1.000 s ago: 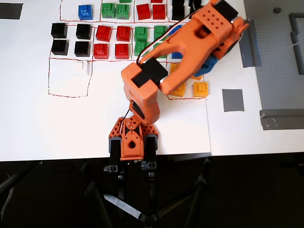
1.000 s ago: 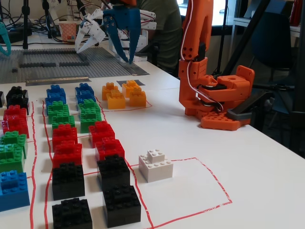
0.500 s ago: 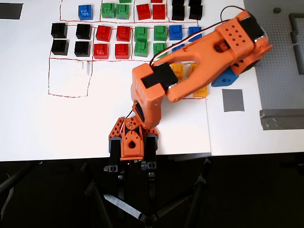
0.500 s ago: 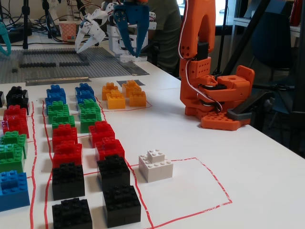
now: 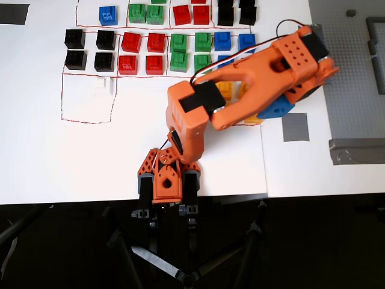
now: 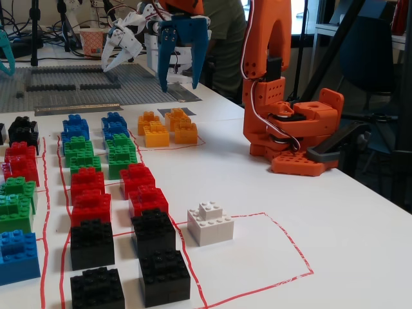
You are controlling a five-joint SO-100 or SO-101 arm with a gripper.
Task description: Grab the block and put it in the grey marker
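Observation:
Several yellow-orange cubes (image 6: 156,135) stand together inside a red outline. In the overhead view the arm covers most of them, with parts of three showing (image 5: 225,90). The grey marker (image 5: 295,127) is a flat square patch just beyond them, seen behind them in the fixed view (image 6: 175,112). My gripper (image 6: 179,84) hangs a little above the table with its blue jaws pointing down. It is open and empty, above and behind the yellow cubes. In the overhead view the gripper (image 5: 166,205) is mostly hidden under the arm, near the baseplate at the right.
Rows of blue (image 6: 76,127), green (image 6: 120,154), red (image 6: 147,198) and black cubes (image 6: 153,232) fill the table's left in the fixed view. A white block (image 6: 209,223) sits in a red outline. The arm's base (image 6: 293,132), a grey baseplate (image 6: 77,84) and a white gripper (image 6: 122,45) stand behind.

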